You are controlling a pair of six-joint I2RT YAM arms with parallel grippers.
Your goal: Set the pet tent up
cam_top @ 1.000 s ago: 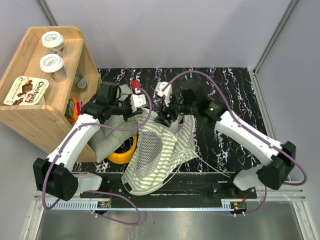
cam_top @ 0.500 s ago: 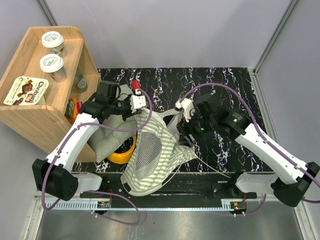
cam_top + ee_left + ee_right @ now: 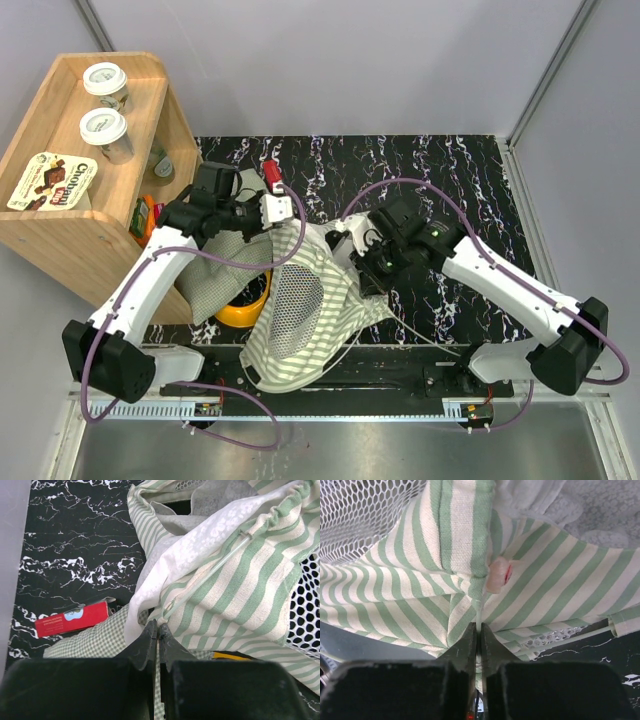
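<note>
Evidently the left gripper (image 3: 158,625) was clenched on a thin pole of the pet tent (image 3: 300,300) at its white curtain (image 3: 170,565) edge, and the right gripper (image 3: 478,627) was clamped on a thin pole (image 3: 478,616) at the striped hem. The tent sagged between them onto the worktop (image 3: 450,170).

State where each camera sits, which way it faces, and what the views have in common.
Top external: fixed above and behind the arms, looking down on the marbled table; both arms whole, left gripper and right gripper at the pet tent.
Left wrist: on the left arm, facing past its shut fingers at striped fabric, the checked cushion and a red packet.
Right wrist: on the right arm, facing past its shut fingers at the stripes and a thin pole.
Shared: both wrist views catch the tent's mesh window.
</note>
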